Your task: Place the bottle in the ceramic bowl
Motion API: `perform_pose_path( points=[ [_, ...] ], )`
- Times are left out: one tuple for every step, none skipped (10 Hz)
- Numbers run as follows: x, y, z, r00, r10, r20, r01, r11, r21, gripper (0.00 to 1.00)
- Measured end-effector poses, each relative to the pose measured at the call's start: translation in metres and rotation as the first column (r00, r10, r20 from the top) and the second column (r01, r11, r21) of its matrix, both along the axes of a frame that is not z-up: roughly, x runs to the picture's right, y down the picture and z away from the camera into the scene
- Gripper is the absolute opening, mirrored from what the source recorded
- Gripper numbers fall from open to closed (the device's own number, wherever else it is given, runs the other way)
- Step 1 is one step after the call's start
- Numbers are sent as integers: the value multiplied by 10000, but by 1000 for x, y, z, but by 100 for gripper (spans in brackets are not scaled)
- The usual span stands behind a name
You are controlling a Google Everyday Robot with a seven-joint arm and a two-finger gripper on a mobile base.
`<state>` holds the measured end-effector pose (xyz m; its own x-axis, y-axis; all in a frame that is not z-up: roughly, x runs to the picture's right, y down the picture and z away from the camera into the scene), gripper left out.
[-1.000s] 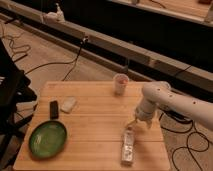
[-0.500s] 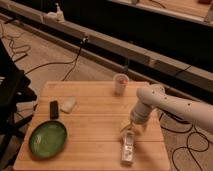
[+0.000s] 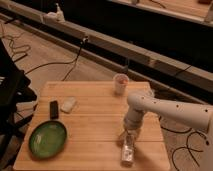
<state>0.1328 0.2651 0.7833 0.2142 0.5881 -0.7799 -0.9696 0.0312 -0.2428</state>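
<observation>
The bottle lies on its side near the front right of the wooden table; it is clear with a pale label. My gripper hangs from the white arm and sits right at the far end of the bottle, low over the table. The ceramic bowl is a shallow green dish at the front left of the table, well apart from the bottle and the gripper, with nothing in it.
A whitish paper cup stands at the back of the table. A small black block and a pale soft lump lie at the left, behind the bowl. Cables run over the floor beyond.
The arm has swung left and lowered, bringing the gripper down onto the far end of the bottle. The bottle and bowl have not moved.
</observation>
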Motion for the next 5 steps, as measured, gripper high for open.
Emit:
perform_pose_path(
  points=[
    [-2, -1, -2, 9998, -152, -107, 153, 9998, 107, 41],
    [-3, -1, -4, 9995, -236, -214, 240, 9996, 179, 31],
    [-7, -2, -7, 9992, -243, -308, 251, 9994, 249, 18],
    [-11, -6, -7, 9997, -53, -254, 61, 9995, 323, 8],
    [-16, -13, -8, 9995, 260, -150, -253, 9987, 453, 2]
  ],
)
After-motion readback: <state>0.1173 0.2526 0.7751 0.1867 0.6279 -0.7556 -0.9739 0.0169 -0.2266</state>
